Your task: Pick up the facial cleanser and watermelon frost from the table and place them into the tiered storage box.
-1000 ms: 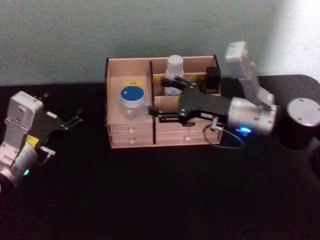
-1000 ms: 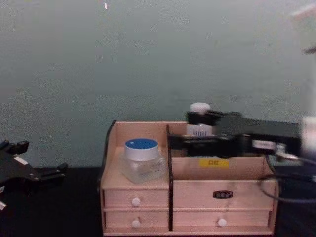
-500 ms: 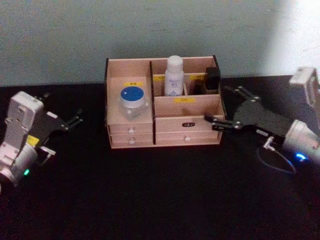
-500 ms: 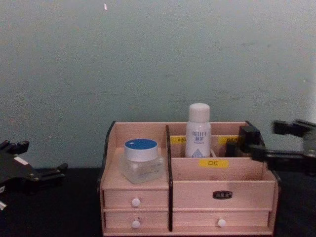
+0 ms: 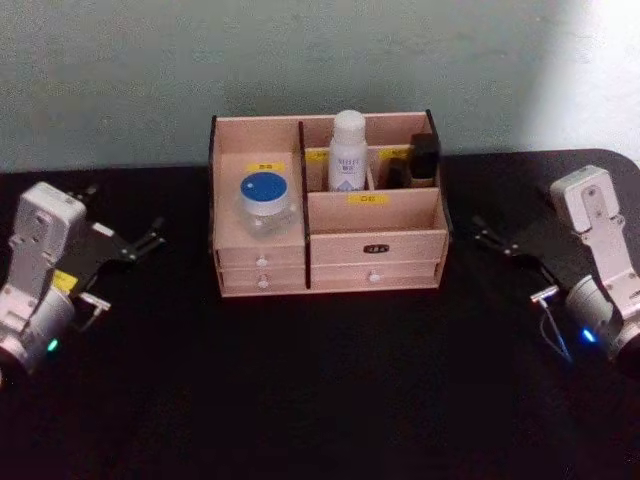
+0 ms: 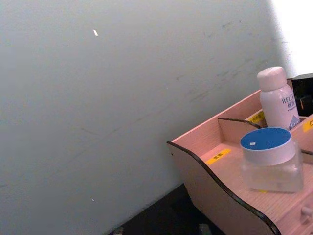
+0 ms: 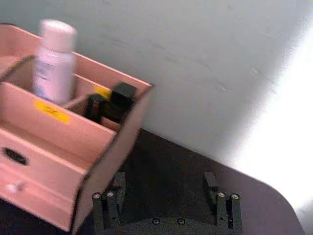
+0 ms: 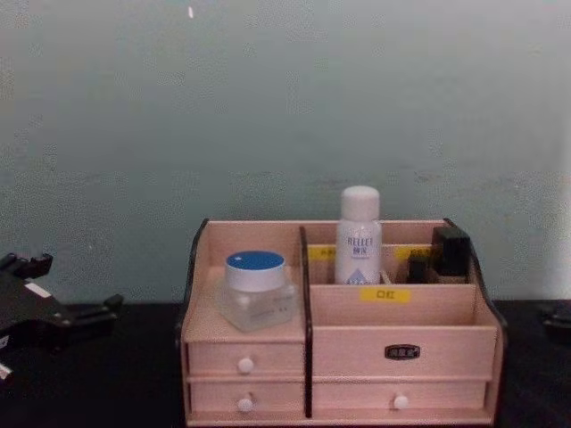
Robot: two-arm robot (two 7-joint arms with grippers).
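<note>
Nearest, the left pincer (image 5: 140, 243) rests open at nine o'clock on the desk (image 5: 320, 390); the right pincer (image 5: 497, 243), at three o'clock, is spread and empty. Beyond, the tiered storage box (image 5: 375, 245) holds the watermelon frost (image 5: 264, 205) left, the facial cleanser (image 5: 347, 151) upright behind. Both seem placed; park clear without nudging the box.
</note>
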